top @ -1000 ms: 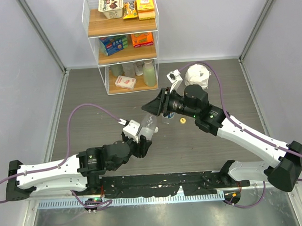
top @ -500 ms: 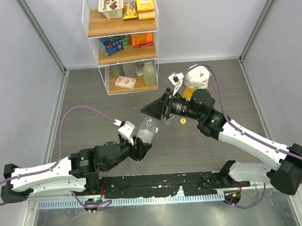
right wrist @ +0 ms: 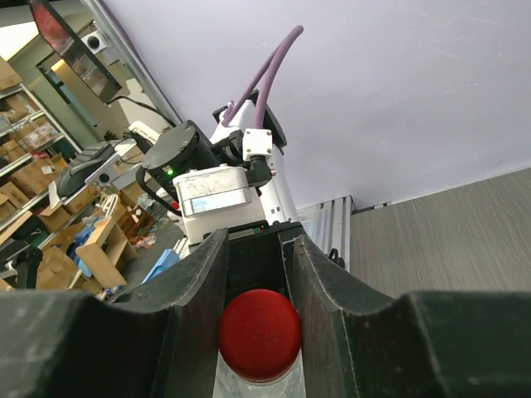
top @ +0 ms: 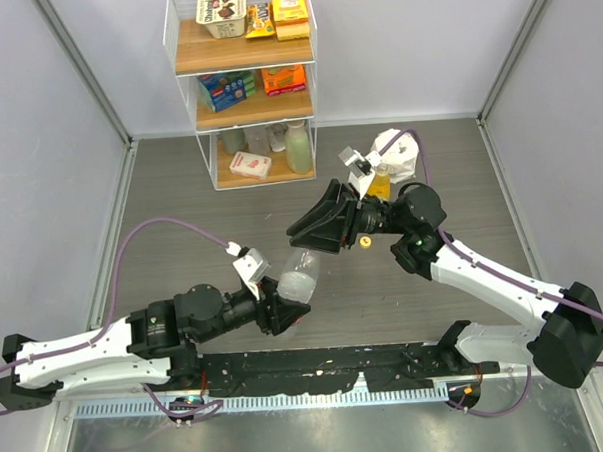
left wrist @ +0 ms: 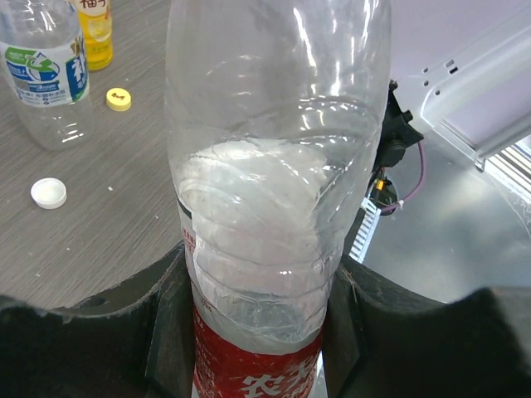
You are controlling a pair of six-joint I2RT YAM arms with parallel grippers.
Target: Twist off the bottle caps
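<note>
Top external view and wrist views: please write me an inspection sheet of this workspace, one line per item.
Surface: grey wood-grain table, no spill seen.
Job's things: red-label bottle and red cap held; yellow cap and white cap lie loose near blue-label bottle and yellow bottle.
Clutter: white crumpled bag.
Grippers: left gripper shut on red-label bottle; right gripper shut on red cap.
Cables: purple cables loop freely.
Surroundings: stocked shelf rack, grey walls.

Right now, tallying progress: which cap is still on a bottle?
The red cap, gripped by the right gripper; the yellow cap and white cap lie loose on the table.
</note>
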